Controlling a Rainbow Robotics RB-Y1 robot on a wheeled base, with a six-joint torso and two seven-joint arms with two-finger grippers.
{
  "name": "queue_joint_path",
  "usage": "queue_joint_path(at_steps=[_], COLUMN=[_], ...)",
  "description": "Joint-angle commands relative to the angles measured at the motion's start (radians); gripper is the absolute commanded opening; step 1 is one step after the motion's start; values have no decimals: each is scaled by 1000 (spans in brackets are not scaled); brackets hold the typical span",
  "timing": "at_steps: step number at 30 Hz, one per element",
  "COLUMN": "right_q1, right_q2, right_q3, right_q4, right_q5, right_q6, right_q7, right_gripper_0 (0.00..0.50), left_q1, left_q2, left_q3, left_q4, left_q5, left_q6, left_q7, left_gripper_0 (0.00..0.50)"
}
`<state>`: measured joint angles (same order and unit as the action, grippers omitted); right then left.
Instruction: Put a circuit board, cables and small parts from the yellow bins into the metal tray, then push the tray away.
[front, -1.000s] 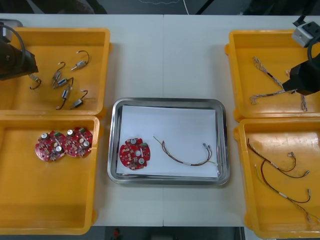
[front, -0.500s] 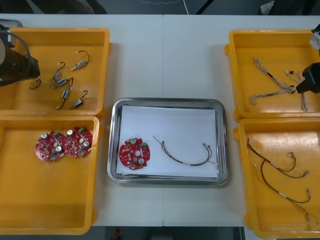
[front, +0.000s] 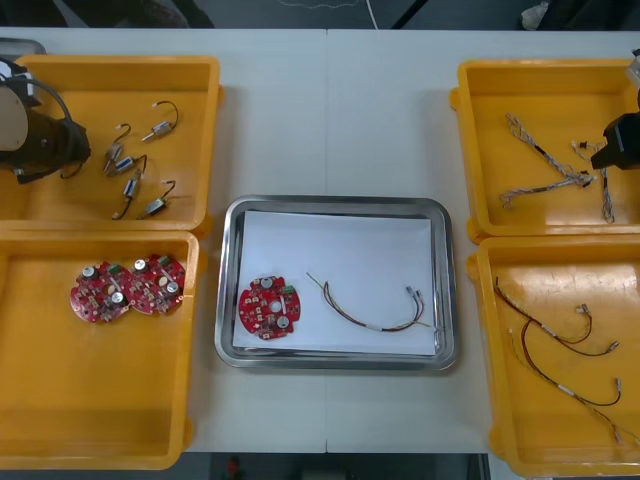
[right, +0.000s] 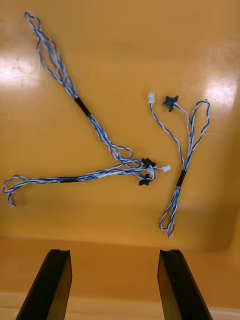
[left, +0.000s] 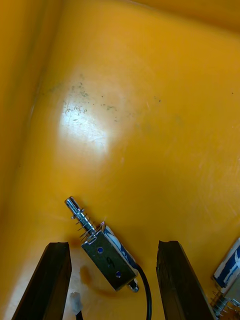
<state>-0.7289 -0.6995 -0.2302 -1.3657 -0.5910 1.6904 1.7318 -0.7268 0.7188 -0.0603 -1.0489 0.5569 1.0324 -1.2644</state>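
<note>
While you read this from the front view, picture a light worktop (front: 330, 110) with two yellow bins at each side and a metal tray (front: 335, 203), white inside, between them. The tray already holds one round red circuit board (front: 269, 307) and a red and yellow cable (front: 370, 305); no small metal part lies in it yet.

Your left tool (left: 112, 244) hangs low in the far left bin (front: 190, 90), released, its black fingers standing apart. One small metal part (left: 107, 260) lies on the bin floor between those fingers. Its long axis runs aslant across the gap, so the pin end points away from the tool and the cabled end sits deeper in. This arm is probably the nearer to a grasp. Closing squarely may call for a slight turn of the wrist. Bare floor surrounds the part, though another part (left: 227, 270) lies just outside one finger.

Your right tool (right: 114, 251), also released, hovers at the outer side of the far right bin (front: 480, 130). Twisted blue and white cables (right: 100, 135) lie ahead of its fingertips, apart from them.
</note>
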Motion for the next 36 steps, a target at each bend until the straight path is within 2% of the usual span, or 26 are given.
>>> queue_joint_path(at_steps=[1,11,13,14,15,22,27,30,36], right_q1=[-44,-86,-98,-99,-103,-104,-104,-104,-106], right_q2=[-35,-35,-34,-34,-34,-35,-32,-31,-25], right_q3=[-23,-21,-21,-21,-21,-21,-21,-21,-21], right_q4=[48,208,241,251,266,335,399,432,491], right_q5=[25,57,65,68,71,80,60,46,23], right_q6=[-72,-195,-219,-227,-241,-308,-348,-362,-391], right_q7=[63,111,123,127,135,167,190,198,209], right_gripper_0=[500,500,500,500,500,500,500,500,500], left_q1=[12,12,12,12,12,12,12,12,10], left_q2=[-12,-15,-15,-15,-15,-15,-7,-2,5], left_q3=[-30,-46,-46,-46,-46,-44,-27,4,85], left_q4=[30,63,63,63,64,63,55,26,-68], left_q5=[-9,-12,-12,-12,-12,-12,-14,-20,-69], left_q6=[-64,-101,-101,-101,-97,-80,-55,-9,152], left_q7=[42,39,39,39,39,37,31,23,10], left_gripper_0=[500,500,212,139,5,0,0,1,2])
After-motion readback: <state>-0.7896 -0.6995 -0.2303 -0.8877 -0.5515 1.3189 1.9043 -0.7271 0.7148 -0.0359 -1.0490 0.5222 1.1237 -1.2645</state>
